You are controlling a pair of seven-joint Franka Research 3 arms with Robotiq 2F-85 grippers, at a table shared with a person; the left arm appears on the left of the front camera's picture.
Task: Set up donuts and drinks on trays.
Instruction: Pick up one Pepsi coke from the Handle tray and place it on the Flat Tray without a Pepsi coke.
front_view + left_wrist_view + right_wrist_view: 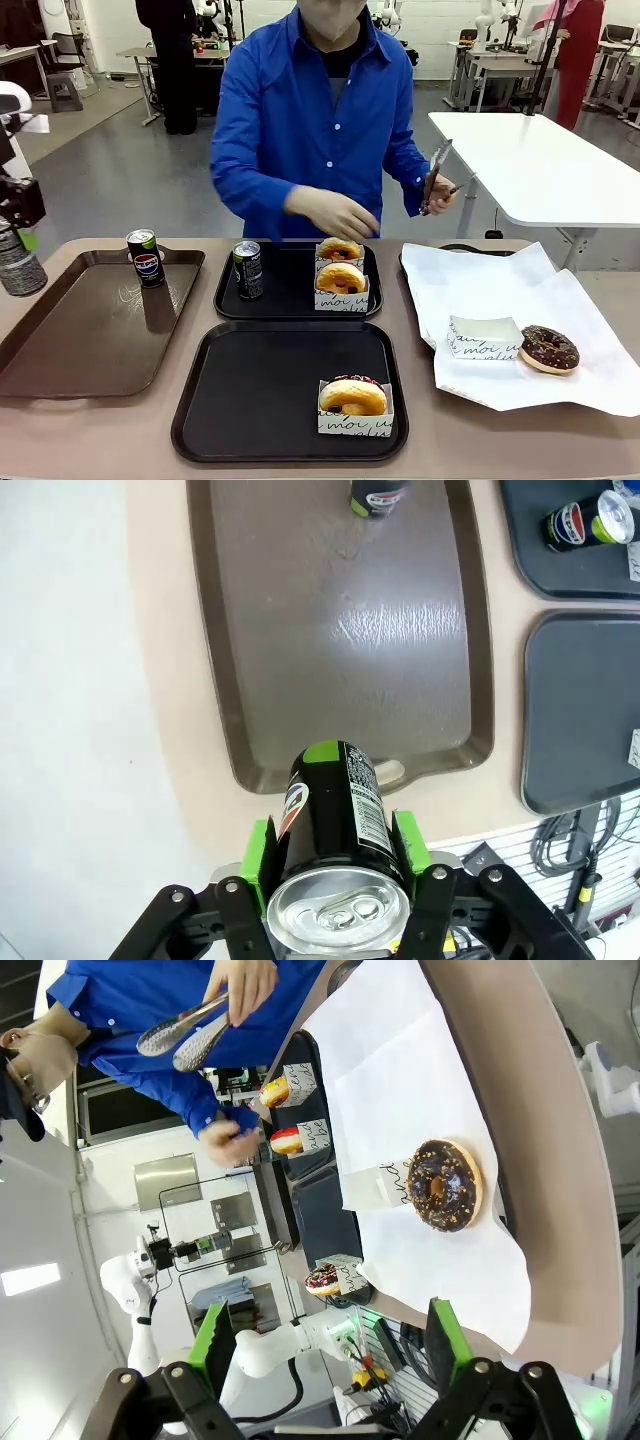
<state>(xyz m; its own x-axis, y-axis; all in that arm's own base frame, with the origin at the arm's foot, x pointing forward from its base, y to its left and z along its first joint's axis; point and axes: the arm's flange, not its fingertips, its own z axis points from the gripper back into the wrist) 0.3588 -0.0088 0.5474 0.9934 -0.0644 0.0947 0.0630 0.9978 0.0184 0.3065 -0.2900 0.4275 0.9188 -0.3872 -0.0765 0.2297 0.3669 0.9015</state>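
We see the left gripper (pixel 335 848) pinching a black can (pixel 335 815) over the brown tray (pixel 300 630) end. The right gripper (pixel 330 1345) stands spread. A second can (pixel 146 257) on that tray reads "PEPSI". The sleeved donut (pixel 353 400) on the near black tray (pixel 260 390) shows script "moi".

Far black tray (pixel 290 300) holds an upright can (pixel 247 270) at its left edge, two sleeved donuts (pixel 341 279) right; near tray (pixel 260 400), one sleeved donut (pixel 352 398) in near-right corner.
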